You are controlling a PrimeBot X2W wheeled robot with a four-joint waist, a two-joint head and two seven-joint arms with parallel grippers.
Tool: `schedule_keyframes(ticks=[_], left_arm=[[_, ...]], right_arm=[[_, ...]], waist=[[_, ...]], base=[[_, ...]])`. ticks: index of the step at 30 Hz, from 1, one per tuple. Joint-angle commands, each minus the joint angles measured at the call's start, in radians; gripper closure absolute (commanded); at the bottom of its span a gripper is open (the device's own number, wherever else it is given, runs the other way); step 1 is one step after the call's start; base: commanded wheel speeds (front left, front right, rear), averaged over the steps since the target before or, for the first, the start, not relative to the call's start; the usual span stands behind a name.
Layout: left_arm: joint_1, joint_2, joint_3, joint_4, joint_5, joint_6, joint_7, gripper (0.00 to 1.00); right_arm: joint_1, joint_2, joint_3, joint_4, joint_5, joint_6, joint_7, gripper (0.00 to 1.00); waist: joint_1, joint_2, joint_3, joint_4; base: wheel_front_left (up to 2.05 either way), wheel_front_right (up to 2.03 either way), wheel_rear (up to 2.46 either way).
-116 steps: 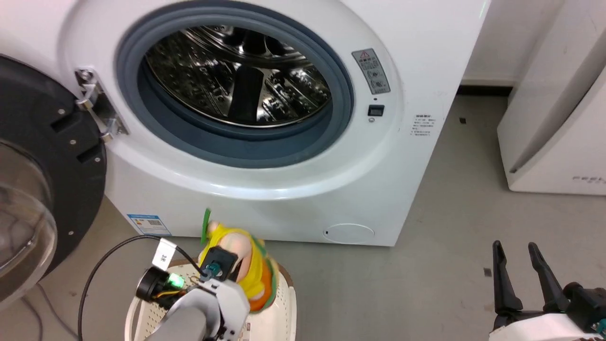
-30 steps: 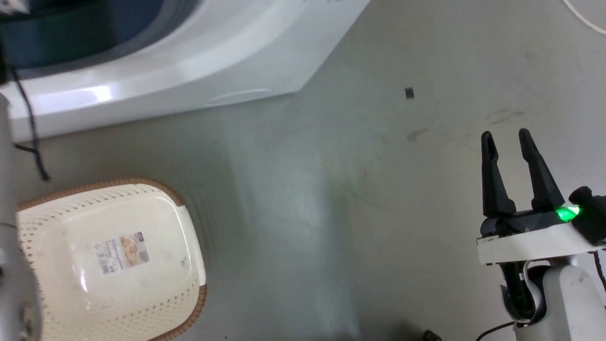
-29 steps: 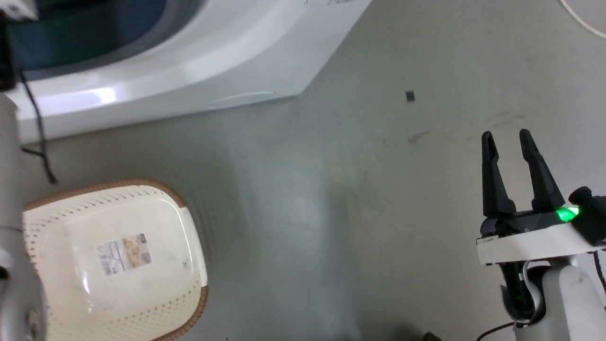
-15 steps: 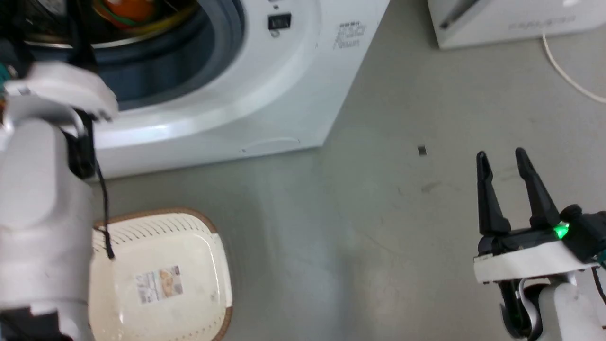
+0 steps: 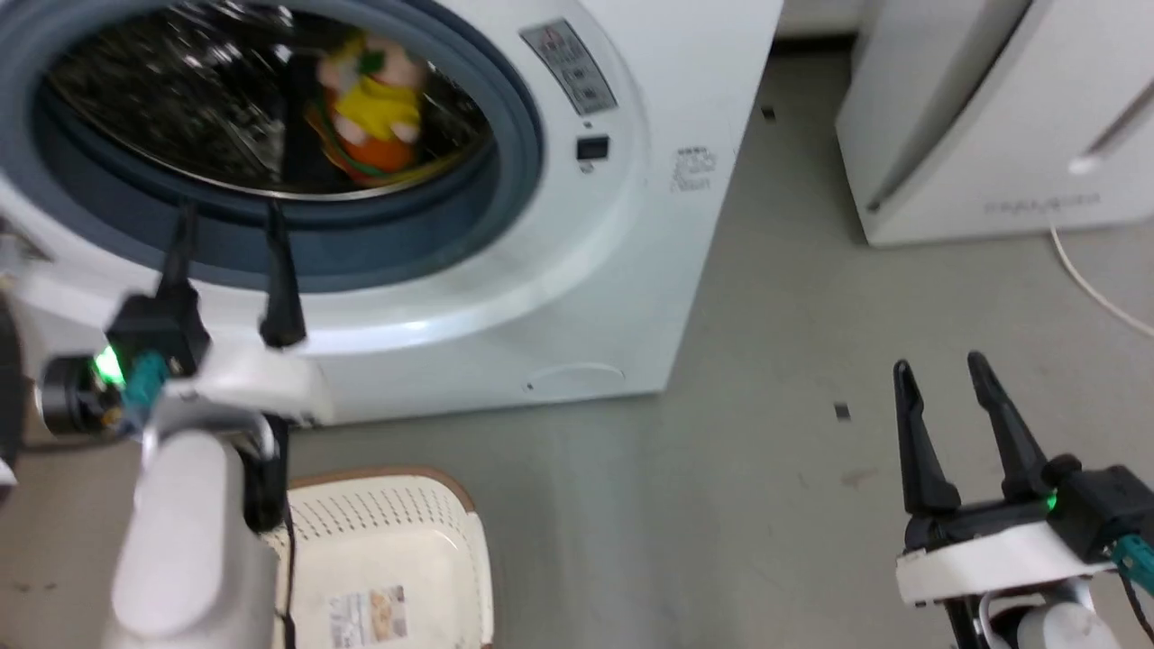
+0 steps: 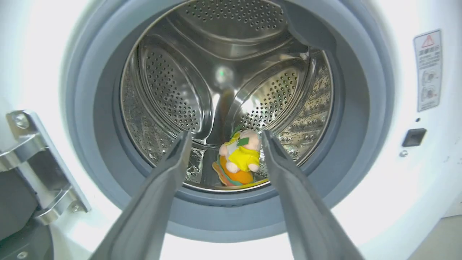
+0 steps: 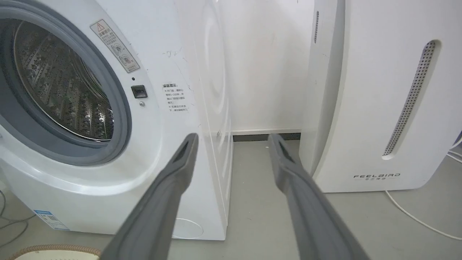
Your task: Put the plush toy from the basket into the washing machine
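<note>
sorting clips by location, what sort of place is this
Probably a laundry corner: a front-loading washing machine with a plush toy in its drum, a laundry basket on the floor, and a white FEELBIRD appliance nearby.

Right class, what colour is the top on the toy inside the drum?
Yellow; the plush toy shows best in the left wrist view.

The left gripper (image 5: 227,216) and right gripper (image 5: 939,368) are both empty, fingers (image 5: 914,451) spread apart.
</note>
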Motion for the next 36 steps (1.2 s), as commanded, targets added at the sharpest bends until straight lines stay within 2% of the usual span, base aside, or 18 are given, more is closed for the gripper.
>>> schedule_keyframes(ticks=[1,10,19,29,30,36], left_arm=[[0.026,-0.005,0.003,-0.014,0.006,-0.003,-0.004,0.0],[0.227,-0.043,0.011,-0.119,0.034,-0.022,-0.004,0.0],[0.423,-0.081,-0.005,-0.216,0.052,-0.015,-0.004,0.0],[0.528,-0.108,-0.019,-0.239,0.023,-0.027,-0.004,0.0],[0.521,-0.104,-0.019,-0.237,0.026,-0.026,0.0,1.0],[0.523,-0.104,-0.022,-0.242,0.027,-0.026,0.011,1.0]], right_arm=[[0.016,0.0,0.001,-0.005,-0.004,-0.001,-0.004,0.0],[0.073,0.0,-0.014,-0.011,-0.008,-0.001,-0.004,0.0],[0.136,0.0,-0.02,-0.014,-0.012,-0.001,-0.004,0.0],[0.177,0.0,-0.037,-0.012,-0.009,-0.001,-0.004,0.0],[0.165,0.0,-0.037,-0.009,-0.006,0.0,0.0,1.0],[0.163,0.0,-0.034,-0.01,-0.011,0.0,0.009,1.0]], waist=[[0.0002,-0.0001,-0.045,0.032],[0.0002,-0.0001,-0.13,0.079],[0.0002,-0.0001,-0.2,0.106],[0.0002,-0.0001,-0.235,0.139],[0.0002,-0.0001,-0.235,0.139],[0.0002,-0.0001,-0.235,0.139]], base=[[0.0,0.0,0.0],[0.0,0.0,0.0],[0.0,0.0,0.0],[0.0,0.0,0.0],[0.0,0.0,0.0],[0.0,0.0,0.0]])
